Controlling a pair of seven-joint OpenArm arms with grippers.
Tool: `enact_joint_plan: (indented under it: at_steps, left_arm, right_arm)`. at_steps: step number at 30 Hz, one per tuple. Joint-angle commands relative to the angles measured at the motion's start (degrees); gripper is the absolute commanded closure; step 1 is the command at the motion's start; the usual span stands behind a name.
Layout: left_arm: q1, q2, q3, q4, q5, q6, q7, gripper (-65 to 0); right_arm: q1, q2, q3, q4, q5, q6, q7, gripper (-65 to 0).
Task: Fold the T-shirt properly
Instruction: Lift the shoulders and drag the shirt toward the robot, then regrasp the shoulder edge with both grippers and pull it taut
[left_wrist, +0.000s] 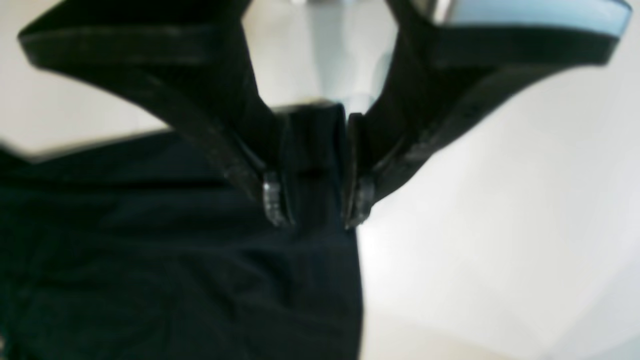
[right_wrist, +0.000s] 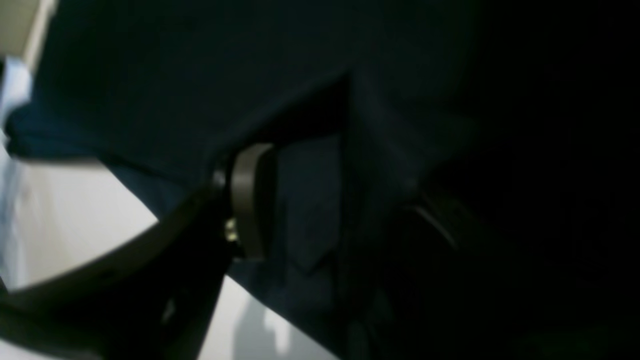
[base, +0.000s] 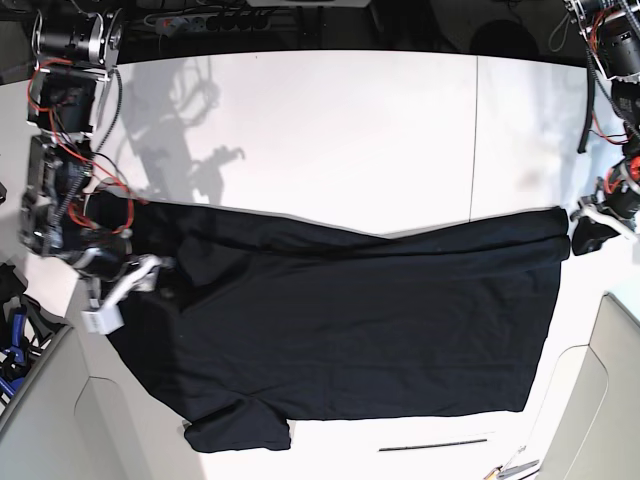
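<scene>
Risk: left hand (left_wrist: 317, 200), fingers parted, may drag the T-shirt's (base: 370, 330) corner between them if withdrawn carelessly; right hand, fingers apart amid folds, may snag cloth, causing creases. Grip on either side unconfirmed. Shirt on desk (base: 330, 120), beneath both hands, stretching between them.

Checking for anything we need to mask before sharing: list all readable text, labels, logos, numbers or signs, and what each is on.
None can be read in any view.
T-shirt: no legible print or label.
Left gripper: no legible marking; the view is blurred.
Right arm: pale patches show in the base view, too small to tell whether they carry text.
</scene>
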Motion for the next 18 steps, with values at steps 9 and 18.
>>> enact_joint_plan:
  at_steps: [9, 18]
  left_arm:
    - [0.11, -1.25, -4.33, 0.90, -6.43, -0.95, 3.45, -20.9]
    - [3.87, -0.81, -4.33, 0.76, -8.92, -0.95, 1.36, -39.4]
  right_arm:
    - [-8.44, 0.76, 16.70, 7.76, 2.58, 0.68, 0.31, -30.3]
    - [-16.11, 1.22, 27.89, 8.00, 4.26, 0.63, 3.17, -30.4]
